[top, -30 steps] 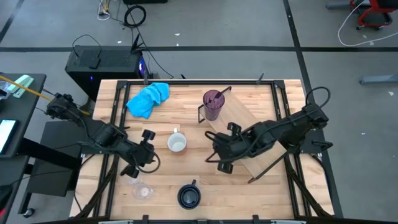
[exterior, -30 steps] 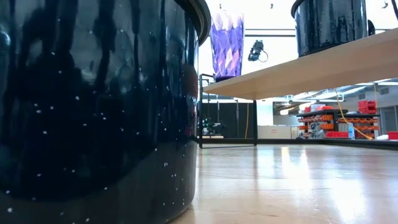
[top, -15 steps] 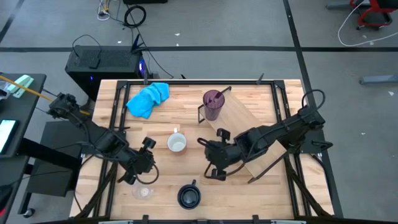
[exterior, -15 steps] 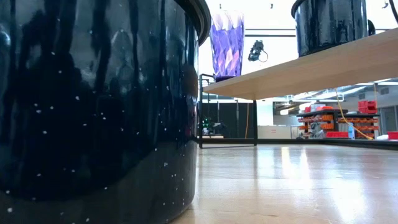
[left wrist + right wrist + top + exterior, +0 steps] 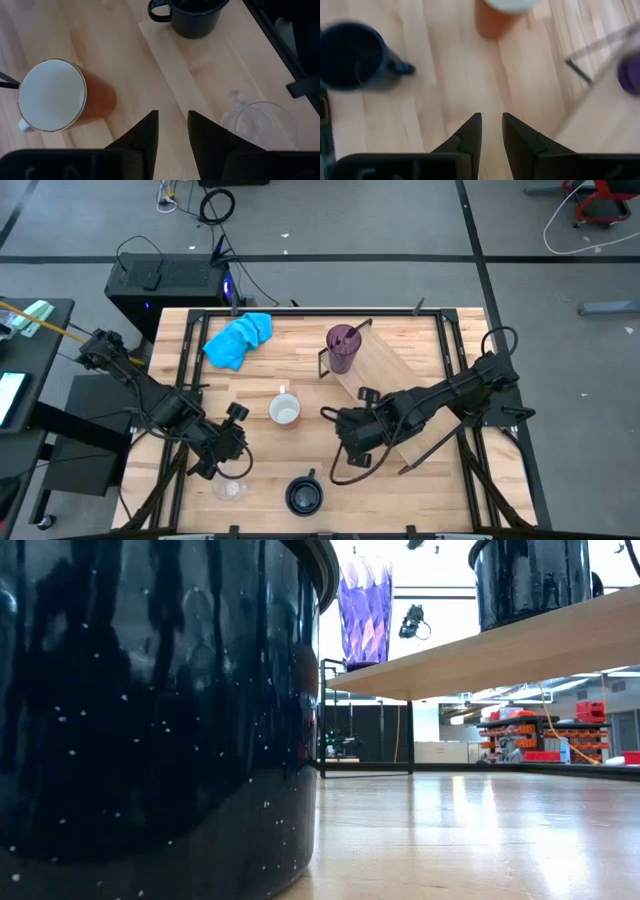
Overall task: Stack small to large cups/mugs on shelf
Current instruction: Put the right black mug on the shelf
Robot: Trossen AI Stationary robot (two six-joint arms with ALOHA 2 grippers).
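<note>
Cups sat on the pale wooden table (image 5: 300, 350): white mug (image 5: 285, 410) mid-table, navy mug (image 5: 304, 496) at the front edge, glass (image 5: 229, 489) front-left, tumbler (image 5: 342, 347) on the shelf (image 5: 385, 375). A blue cloth (image 5: 238, 338) lay at the back. Grey floor and cables surrounded it. Since half a second earlier, the left gripper (image 5: 232, 448) stayed beside the glass and the right gripper (image 5: 345, 455) edged to the right; both fingers stood slightly apart, empty.

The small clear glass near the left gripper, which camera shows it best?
The left wrist view: the small clear glass fills the frame's corner, rim visible. The high view shows it faint. The low and right wrist views don't show it.
</note>
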